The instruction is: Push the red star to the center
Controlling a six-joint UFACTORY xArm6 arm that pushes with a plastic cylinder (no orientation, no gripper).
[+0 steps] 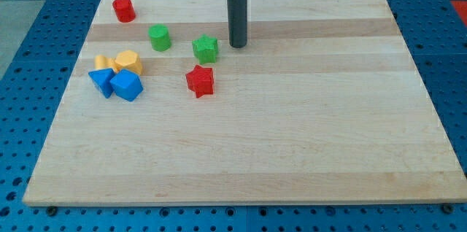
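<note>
Little is done: the red star (200, 81) sits left of the bench (306, 152) middle, toward the top-left corner. My tip (238, 45), a bare rod holding nothing, stands apart, above-right.

Two red blocks (199, 80), two green blocks (206, 48), two yellow blocks (128, 62), two blue blocks (126, 85)

Lab: blue perforated bench (44, 13)

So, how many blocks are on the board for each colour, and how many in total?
Red: 2, the red cylinder and the red star
Green: 2, the green cylinder and the green star
Yellow: 2, the smaller yellow block and the larger yellow block
Blue: 2, the blue triangular block and the blue block
Total: 8
</note>
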